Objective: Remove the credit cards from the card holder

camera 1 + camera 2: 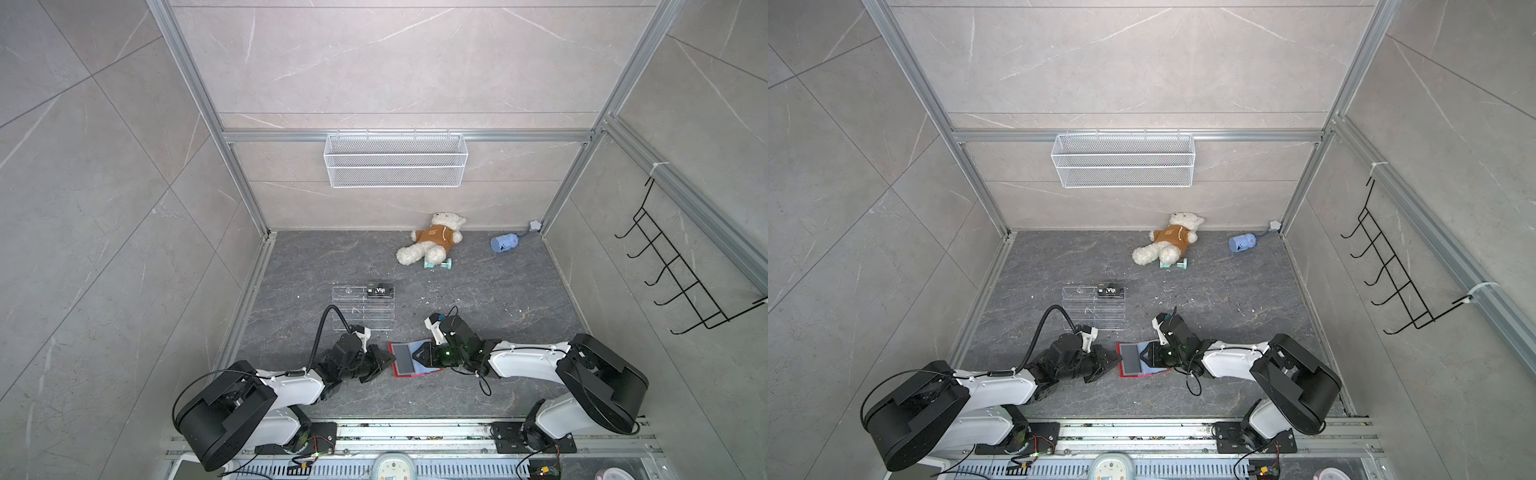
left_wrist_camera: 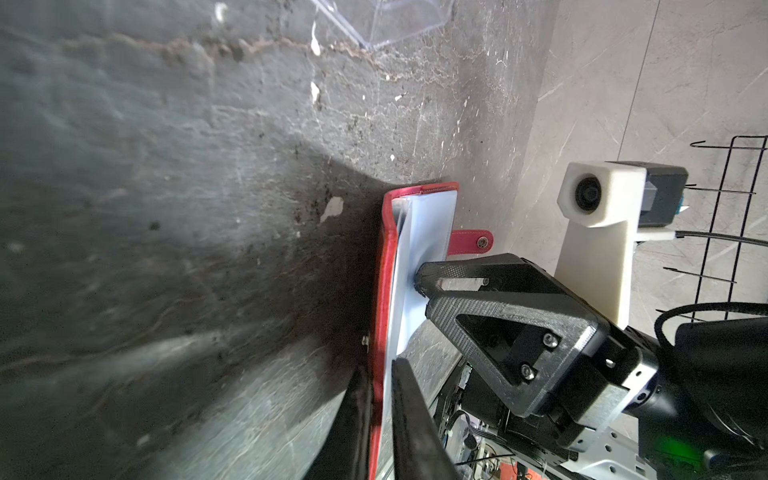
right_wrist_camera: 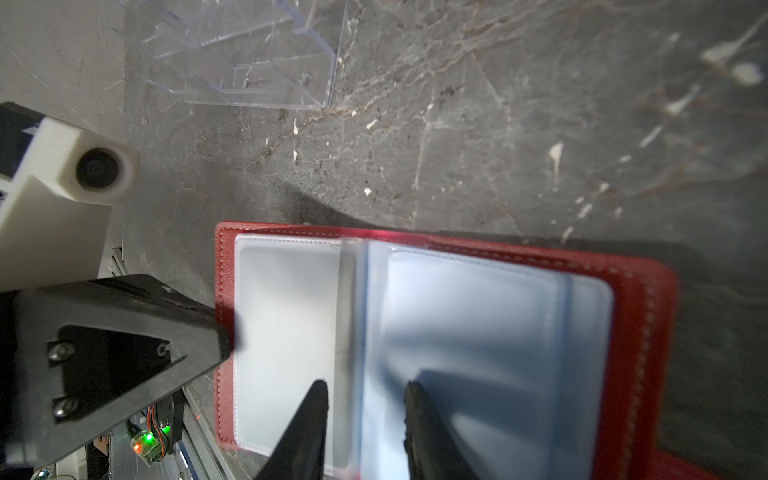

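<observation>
Nearest the front edge, the card holder (image 3: 648,332) lies open and flat on the dark tabletop (image 1: 478,386), between the two arms.

The left gripper (image 2: 382,363) is at the holder's left edge. Its jaws are nearly together, with the red cover and a sleeve edge sandwiched between them and no gap visible, so it is clamped on the holder.

The right gripper (image 3: 365,384) is over the holder's middle. Its jaws stand moderately apart and grip nothing. The tips are down on the pale blue sleeves (image 3: 478,311), one on each side of the centre fold, and the left wrist view shows a tip touching the sleeve page.

The red snap tab (image 2: 469,243) sticks out on the right gripper's side. A grey card (image 1: 404,359) sits in the left-hand sleeve in both top views but looks washed out in the right wrist view.

Farther back, a clear rack (image 1: 361,311) stands just past the left gripper, apart from the holder. The Vip card (image 1: 380,290) is on its farthest tier, at the right end.

Near the back wall a teddy bear (image 1: 432,241) lies with a teal dumbbell (image 1: 438,263) at its leg, and a blue cylinder (image 1: 504,242) lies to the right. A wire basket (image 1: 395,160) hangs on the wall.
</observation>
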You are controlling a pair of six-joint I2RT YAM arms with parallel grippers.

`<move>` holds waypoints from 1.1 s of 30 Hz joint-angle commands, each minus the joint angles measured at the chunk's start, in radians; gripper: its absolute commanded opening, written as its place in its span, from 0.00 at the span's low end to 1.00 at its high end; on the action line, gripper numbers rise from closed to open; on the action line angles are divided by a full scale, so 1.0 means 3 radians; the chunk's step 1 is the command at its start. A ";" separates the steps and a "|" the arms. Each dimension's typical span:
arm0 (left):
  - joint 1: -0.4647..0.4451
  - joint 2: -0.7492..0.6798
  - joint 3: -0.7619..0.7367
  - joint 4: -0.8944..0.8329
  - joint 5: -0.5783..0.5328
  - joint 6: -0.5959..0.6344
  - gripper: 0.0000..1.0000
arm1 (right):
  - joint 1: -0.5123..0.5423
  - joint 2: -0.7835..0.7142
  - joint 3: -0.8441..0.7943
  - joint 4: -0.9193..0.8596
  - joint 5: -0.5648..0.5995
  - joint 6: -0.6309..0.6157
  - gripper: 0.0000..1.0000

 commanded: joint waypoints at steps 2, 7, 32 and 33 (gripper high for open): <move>-0.0029 0.0050 0.0045 0.0149 0.0060 0.0104 0.14 | 0.0027 0.0082 -0.0073 -0.0052 0.0009 0.0035 0.34; -0.0025 0.0020 0.0023 0.0150 0.0014 0.0088 0.07 | 0.0026 0.0077 -0.0077 -0.0052 0.0009 0.0035 0.34; -0.0034 -0.0292 -0.0029 0.0109 -0.0034 0.0139 0.00 | 0.0111 -0.0306 0.0199 -0.0691 0.0239 -0.0033 0.91; -0.0034 -0.0291 -0.0034 0.0108 -0.0034 0.0141 0.00 | 0.0138 -0.0311 0.0261 -0.0810 0.0281 -0.0038 1.00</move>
